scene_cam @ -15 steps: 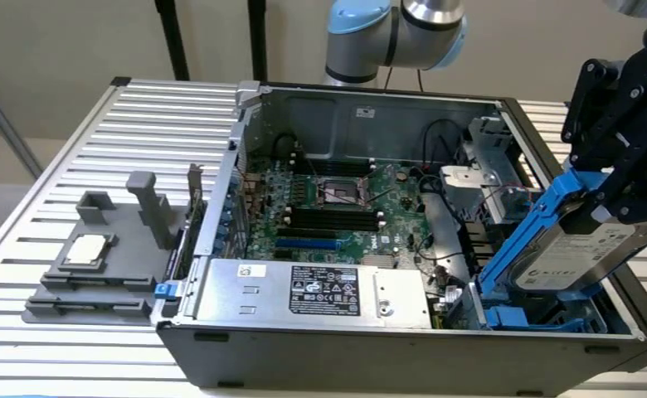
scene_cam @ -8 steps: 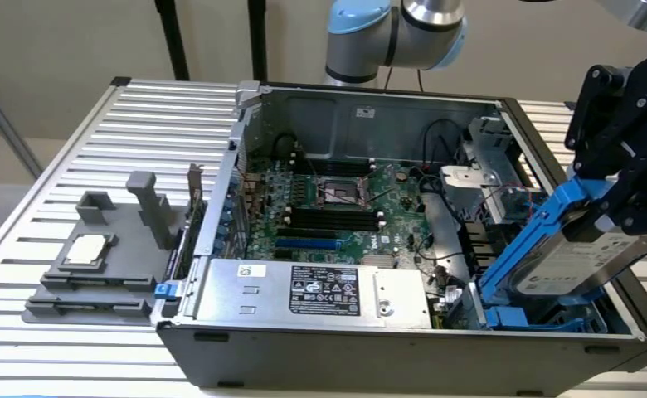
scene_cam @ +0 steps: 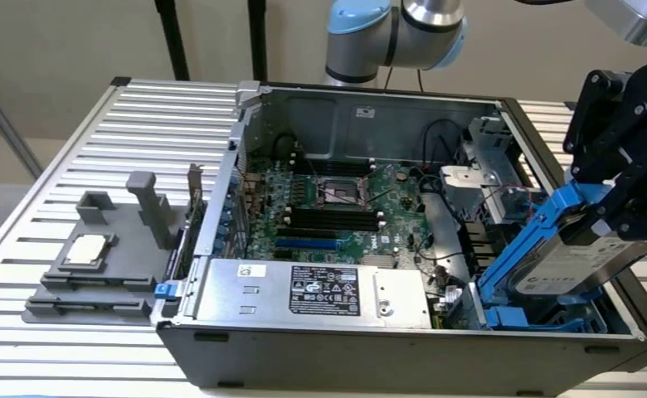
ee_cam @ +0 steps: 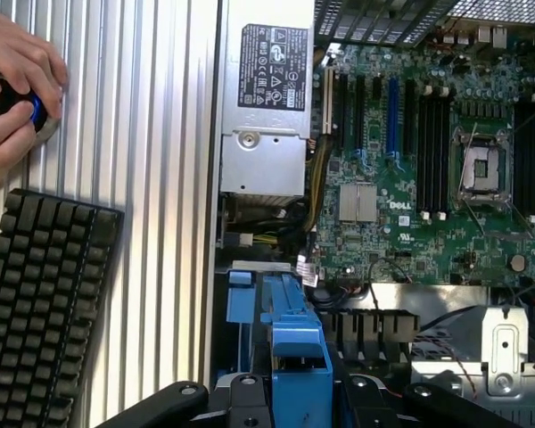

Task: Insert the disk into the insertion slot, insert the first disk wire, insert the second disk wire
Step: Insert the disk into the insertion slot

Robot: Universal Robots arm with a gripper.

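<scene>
- The disk (scene_cam: 569, 264), a silver-grey drive with a white label clipped in a blue carrier frame (scene_cam: 519, 249), hangs tilted from the gripper (scene_cam: 617, 214). Its upper end is at the tool and its lower end dips into the open case below.
- The gripper is pinched onto the disk's upper end. In the wrist view the blue frame runs out from between the black fingers (ee_cam: 246, 401).
- By my judgement the disk is a rigid, dense block, heavy for its size and easily hurt by knocks. The plastic frame looks smooth and slightly springy. The frame's long side rails seem the safest hold, not the labelled face. Held at one end and tilted, the disk could pivot in the pinch.
- The insertion slot (scene_cam: 501, 317), a grey cage with blue rails, lies just beneath the disk's lower end. The disk is not seated, and I cannot tell whether it touches the rails.
- Farther from the tool inside the case are the power-supply box (scene_cam: 301, 290) and the motherboard (scene_cam: 335, 211).
- Well away from the tool, a grey fixture (scene_cam: 91, 257) stands on the slatted table (scene_cam: 69, 149). The wrist view also takes in a keyboard (ee_cam: 40, 303) and a person's hand (ee_cam: 9, 89).
</scene>
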